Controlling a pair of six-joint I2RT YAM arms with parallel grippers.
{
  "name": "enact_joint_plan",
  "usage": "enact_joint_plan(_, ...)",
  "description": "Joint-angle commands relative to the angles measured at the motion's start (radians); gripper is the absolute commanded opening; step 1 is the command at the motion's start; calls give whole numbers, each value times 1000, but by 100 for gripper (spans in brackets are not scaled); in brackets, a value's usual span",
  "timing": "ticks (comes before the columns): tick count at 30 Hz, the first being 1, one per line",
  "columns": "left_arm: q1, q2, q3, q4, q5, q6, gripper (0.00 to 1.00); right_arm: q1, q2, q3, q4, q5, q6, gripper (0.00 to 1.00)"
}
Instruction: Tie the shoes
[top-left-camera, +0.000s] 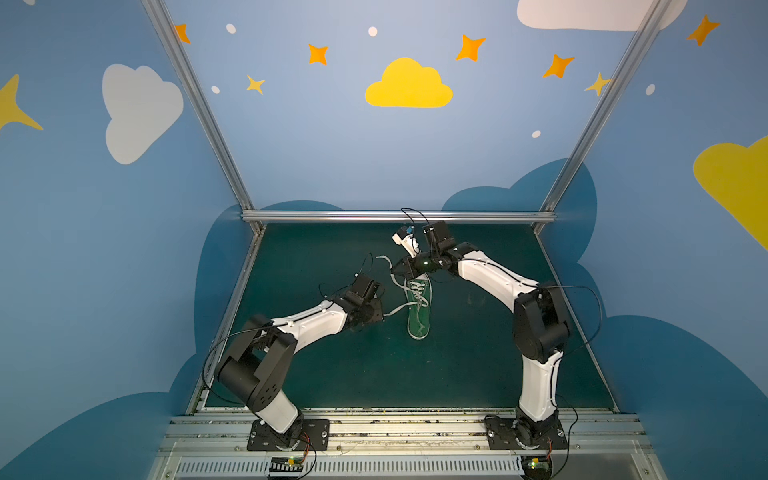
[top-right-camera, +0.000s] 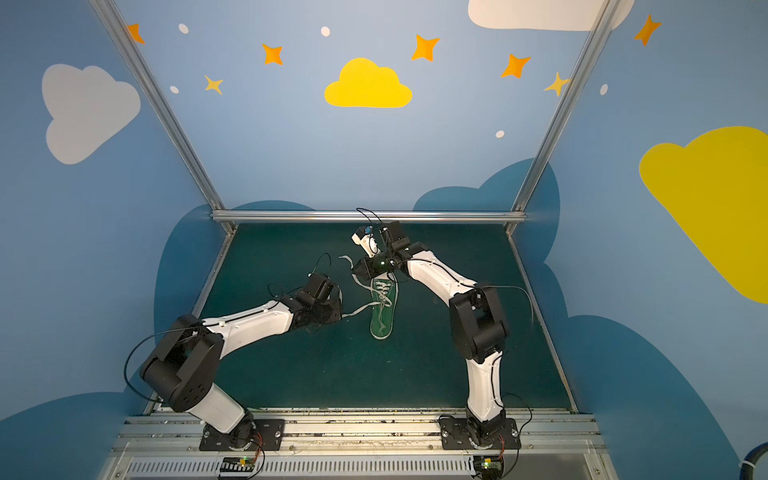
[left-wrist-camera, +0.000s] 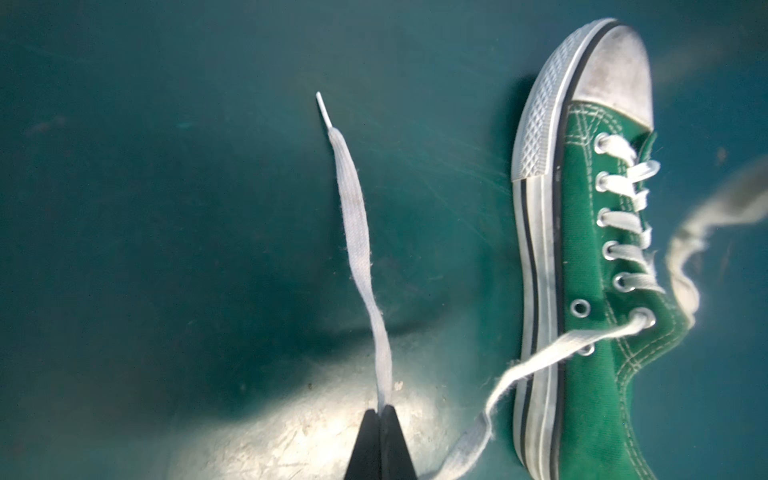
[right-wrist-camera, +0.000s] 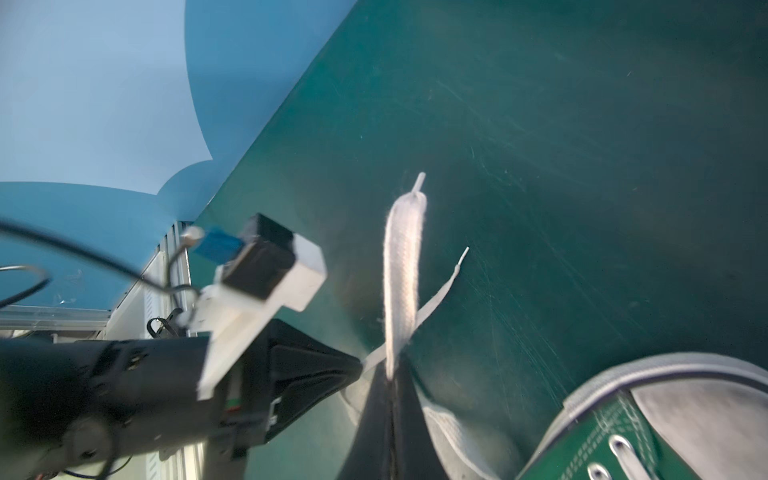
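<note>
The shoe (top-left-camera: 419, 309) (top-right-camera: 384, 311), a green sneaker with a white toe cap, lies on the green mat with its toe toward the back wall. My left gripper (top-left-camera: 381, 316) (left-wrist-camera: 382, 409) is just left of the shoe and shut on one white lace (left-wrist-camera: 357, 232), whose free end trails out past the tips. My right gripper (top-left-camera: 393, 271) (right-wrist-camera: 392, 374) is over the mat by the toe end and shut on the other lace (right-wrist-camera: 403, 266). The right wrist view also shows the left gripper (right-wrist-camera: 357, 368) close beside it and the toe cap (right-wrist-camera: 698, 411).
The dark green mat (top-left-camera: 332, 374) is bounded by a metal rail (top-left-camera: 395, 216) at the back and by blue walls on both sides. Both arm bases stand on the front rail (top-left-camera: 415, 424). The right arm's wrist hangs above the shoe's toe.
</note>
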Motion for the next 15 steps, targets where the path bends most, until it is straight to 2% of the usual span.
enact_joint_plan(1, -4, -37, -18, -5, -16, -7, 6, 17, 30, 53, -25, -31, -12, 0)
enact_joint_plan(9, -5, -52, -36, 9, -18, -17, 6, 27, 161, 165, -112, 2, 4, 0)
enact_joint_plan(10, -4, -52, -36, 10, -18, -17, 6, 28, 176, 186, -137, 4, 3, 6)
enact_joint_plan(15, -3, -57, -37, 10, -24, -21, 6, 26, 187, 245, -231, 38, 26, 60)
